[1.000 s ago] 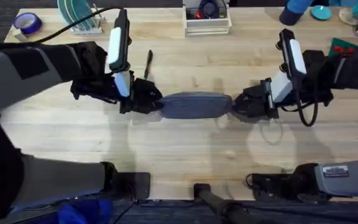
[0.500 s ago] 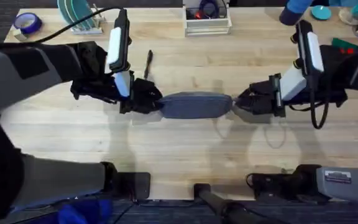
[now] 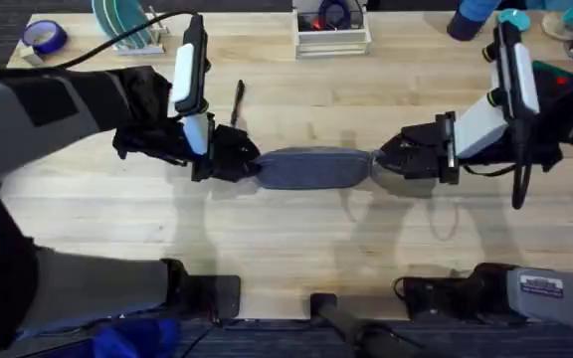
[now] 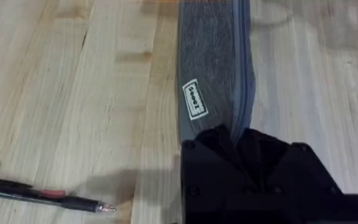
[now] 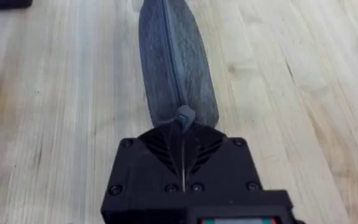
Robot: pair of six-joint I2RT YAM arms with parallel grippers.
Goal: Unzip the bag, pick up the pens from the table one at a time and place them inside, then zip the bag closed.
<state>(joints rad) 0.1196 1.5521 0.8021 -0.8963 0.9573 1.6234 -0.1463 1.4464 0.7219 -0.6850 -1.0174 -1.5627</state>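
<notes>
I have the bag [image 3: 314,168] lying lengthwise across the middle of the table [image 3: 286,249], zipper up and closed along what I can see. My left gripper [image 3: 250,165] is pinched shut on the bag's left end — fabric bunched between the fingers in the left wrist view. My right gripper [image 3: 378,165] is closed at the right end, fingers together on the zipper pull [image 5: 184,116]. Farther back, toward the far edge and left of centre, one pen [image 3: 237,101] lies on the wood — well apart from the bag.
</notes>
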